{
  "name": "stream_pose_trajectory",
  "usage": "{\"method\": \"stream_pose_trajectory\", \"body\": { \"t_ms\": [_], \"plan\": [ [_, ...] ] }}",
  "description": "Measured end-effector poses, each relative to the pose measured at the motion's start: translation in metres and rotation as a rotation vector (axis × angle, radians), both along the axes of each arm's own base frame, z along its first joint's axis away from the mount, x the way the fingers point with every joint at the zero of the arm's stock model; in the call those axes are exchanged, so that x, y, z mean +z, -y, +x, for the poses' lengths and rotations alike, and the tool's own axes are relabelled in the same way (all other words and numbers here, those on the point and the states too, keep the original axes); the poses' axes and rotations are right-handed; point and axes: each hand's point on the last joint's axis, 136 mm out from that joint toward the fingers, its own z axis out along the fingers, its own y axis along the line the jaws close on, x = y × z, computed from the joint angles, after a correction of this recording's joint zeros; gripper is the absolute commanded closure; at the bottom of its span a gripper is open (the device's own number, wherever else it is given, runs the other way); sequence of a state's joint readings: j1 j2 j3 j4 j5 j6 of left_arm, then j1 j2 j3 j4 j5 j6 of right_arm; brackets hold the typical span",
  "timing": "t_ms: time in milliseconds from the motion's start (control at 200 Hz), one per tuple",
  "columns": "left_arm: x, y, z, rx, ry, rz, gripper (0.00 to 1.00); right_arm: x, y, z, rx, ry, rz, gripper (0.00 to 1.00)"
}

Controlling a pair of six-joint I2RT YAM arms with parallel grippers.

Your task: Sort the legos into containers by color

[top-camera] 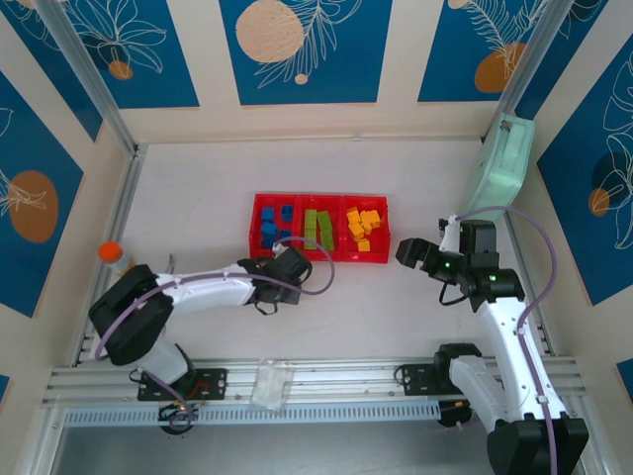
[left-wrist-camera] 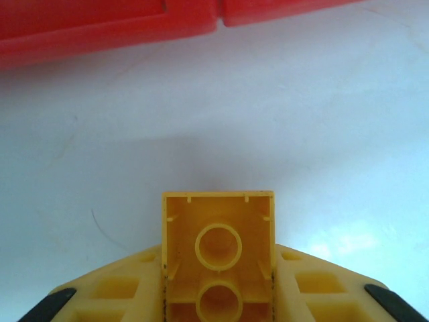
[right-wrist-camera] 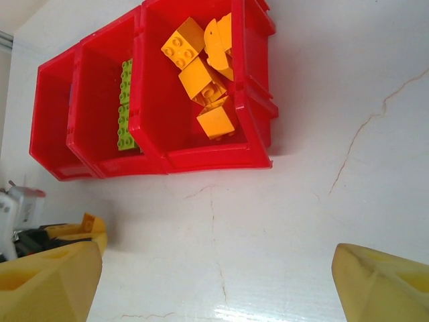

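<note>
From my remote desk, I am watching the left gripper (top-camera: 287,267) hovering over the white table (top-camera: 198,198), just short of the near wall of the red plastic three-bin tray (top-camera: 318,197). Its fingers are clenching a yellow square plastic brick (left-wrist-camera: 218,235), with the underside tubes facing the wrist camera. Inside the tray, the blue bricks (top-camera: 274,226) are lying in the left bin, the lime green long bricks (top-camera: 316,226) in the middle and the yellow-orange bricks (top-camera: 363,226) in the right. The right gripper (top-camera: 408,253) is waiting just off the tray's right end, fingers spread wide and holding nothing.

As I am judging it, three things could go wrong. The brick is sitting opposite the blue and green bins, so a straight drop would be mis-sorting it. A low approach could be shoving the tray's wall. A sideways carry to the yellow bin would be bringing the two grippers close.
</note>
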State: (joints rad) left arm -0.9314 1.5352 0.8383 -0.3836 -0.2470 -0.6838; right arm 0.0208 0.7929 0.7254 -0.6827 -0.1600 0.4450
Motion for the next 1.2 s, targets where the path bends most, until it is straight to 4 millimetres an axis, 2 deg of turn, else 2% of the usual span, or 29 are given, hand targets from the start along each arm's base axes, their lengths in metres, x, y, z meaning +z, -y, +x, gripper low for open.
{"method": "stream_pose_trajectory", "body": {
  "t_ms": [135, 235, 480, 580, 685, 895, 1025, 1201],
  "plan": [
    [0.023, 0.008, -0.010, -0.020, 0.010, -0.062, 0.83, 0.000, 0.001, 0.000, -0.003, 0.003, -0.003, 0.11],
    [0.046, 0.018, -0.008, -0.029, 0.034, -0.111, 0.82, 0.003, 0.003, -0.001, -0.012, 0.022, -0.012, 0.11],
    [0.140, 0.069, 0.032, -0.048, 0.199, -0.268, 0.81, 0.007, 0.019, -0.005, -0.096, 0.066, -0.062, 0.10],
    [0.158, 0.097, 0.052, -0.070, 0.242, -0.285, 0.81, 0.010, 0.024, -0.007, -0.126, 0.089, -0.068, 0.10],
    [0.150, 0.127, 0.073, -0.094, 0.247, -0.266, 0.81, 0.015, 0.028, -0.009, -0.148, 0.117, -0.072, 0.09],
    [0.105, 0.179, 0.104, -0.122, 0.194, -0.211, 0.79, 0.026, 0.033, -0.017, -0.177, 0.190, -0.073, 0.09],
    [0.092, 0.203, 0.116, -0.134, 0.175, -0.219, 0.68, 0.028, 0.033, -0.020, -0.178, 0.212, -0.071, 0.09],
    [0.085, 0.210, 0.120, -0.130, 0.161, -0.213, 0.46, 0.028, 0.033, -0.020, -0.177, 0.212, -0.070, 0.06]
  ]
}}
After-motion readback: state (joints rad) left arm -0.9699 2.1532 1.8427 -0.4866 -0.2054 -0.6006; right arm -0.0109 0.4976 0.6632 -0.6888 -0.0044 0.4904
